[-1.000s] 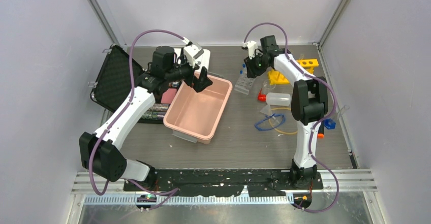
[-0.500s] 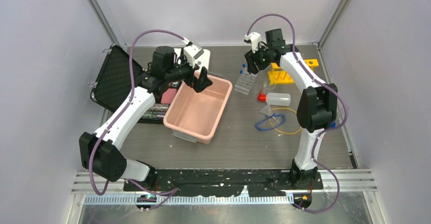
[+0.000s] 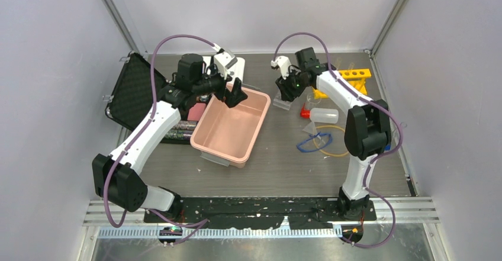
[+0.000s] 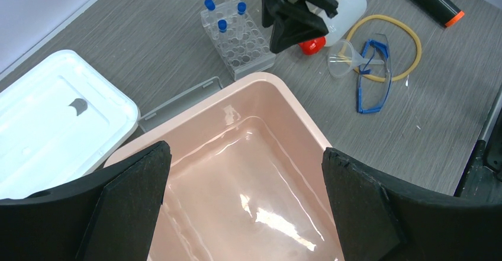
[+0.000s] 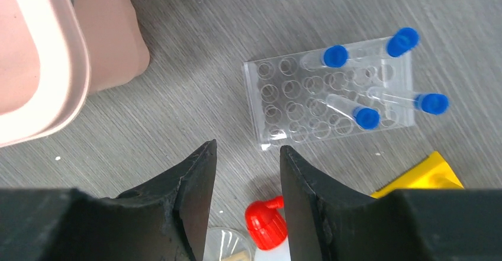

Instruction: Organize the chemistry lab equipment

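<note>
The right tool hangs low over the counter with its fingers a narrow gap apart and nothing between them. That looks like a line-up on the clear tube tray, which lies flat just ahead of the fingertips and a little to one side. The red cap of the white squeeze bottle sits directly under the tool, between the finger bases, and a corner of the yellow tube rack shows off to the side.

The left tool is spread wide and empty, hovering above the open pink tub. It seems parked there, clear of the other arm's work. The white lid lies beside it on the counter.

The tray is a transparent block of round holes, most of them vacant. Four blue-capped test tubes are clustered at the end farthest from the right tool, each leaning at its own angle. Well behind that tool lie the clear funnel, the blue safety glasses and a loop of yellow tubing — loose, not yet gathered.
</note>
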